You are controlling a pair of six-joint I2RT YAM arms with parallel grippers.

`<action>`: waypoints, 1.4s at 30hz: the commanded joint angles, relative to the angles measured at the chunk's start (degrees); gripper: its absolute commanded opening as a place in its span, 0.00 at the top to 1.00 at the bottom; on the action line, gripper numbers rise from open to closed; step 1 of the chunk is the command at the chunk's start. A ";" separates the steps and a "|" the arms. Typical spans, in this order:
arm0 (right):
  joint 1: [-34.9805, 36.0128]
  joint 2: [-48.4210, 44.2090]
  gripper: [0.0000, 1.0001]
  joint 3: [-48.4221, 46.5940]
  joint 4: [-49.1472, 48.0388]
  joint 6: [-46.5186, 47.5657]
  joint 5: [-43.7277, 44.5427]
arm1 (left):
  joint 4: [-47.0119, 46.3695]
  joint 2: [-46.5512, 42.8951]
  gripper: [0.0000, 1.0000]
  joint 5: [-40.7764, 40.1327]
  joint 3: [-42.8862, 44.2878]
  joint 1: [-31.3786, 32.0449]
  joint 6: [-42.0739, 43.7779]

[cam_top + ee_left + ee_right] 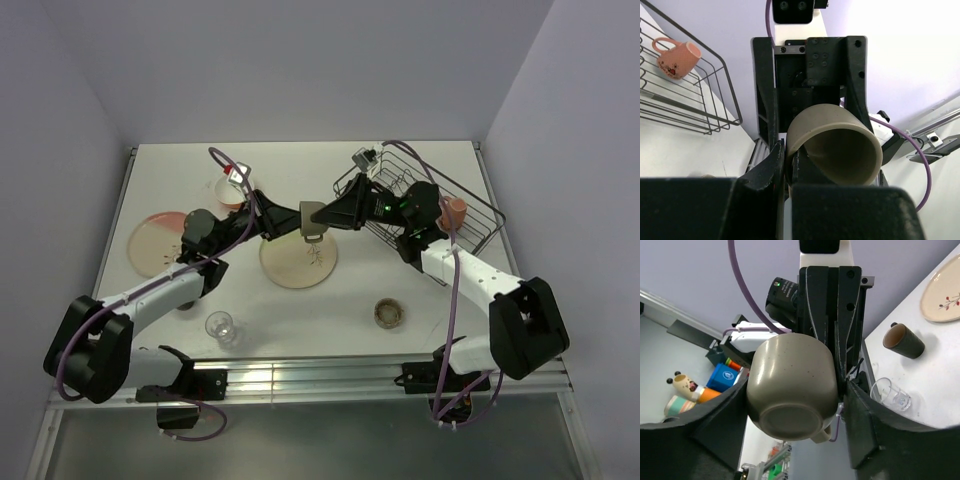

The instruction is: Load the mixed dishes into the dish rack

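Note:
A grey-green cup (312, 217) hangs in the air over the cream-green sprig plate (298, 262), between both grippers. My left gripper (298, 221) is shut on the cup's rim wall (840, 135), one finger inside and one outside. My right gripper (330, 213) is open, with its fingers (867, 430) either side of the cup body (792, 385), close to it. The pink cup (455, 212) lies in the dish rack (480, 232), also seen in the left wrist view (677, 59). The pink plate (155, 243), orange bowl (228, 190), speckled bowl (390, 314) and glass (220, 326) are on the table.
The brown cup (903, 341) stands upright next to the glass (892, 396) in the right wrist view. The rack's wire wall (715, 95) stands right of the two grippers. The table's near rail (300, 378) runs along the front.

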State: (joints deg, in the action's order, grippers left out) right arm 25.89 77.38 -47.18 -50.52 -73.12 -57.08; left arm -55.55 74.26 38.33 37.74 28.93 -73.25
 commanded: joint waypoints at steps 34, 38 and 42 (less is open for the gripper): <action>-10.58 -2.94 0.82 -11.09 38.63 41.70 -7.00 | 55.36 -18.62 0.28 -6.24 14.47 -14.86 36.59; -14.63 -3.29 0.82 -16.78 58.27 55.69 -2.70 | 61.68 -20.64 0.28 -9.49 13.95 -15.39 40.20; -18.59 -2.86 0.84 -21.89 74.93 74.03 8.95 | 68.19 -22.31 0.28 -14.32 13.24 -15.48 44.77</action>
State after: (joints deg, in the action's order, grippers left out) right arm 9.72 76.53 -63.44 8.03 -17.80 -57.54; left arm 5.89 53.56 28.67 50.13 13.78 -34.46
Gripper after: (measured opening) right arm 0.724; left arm 0.723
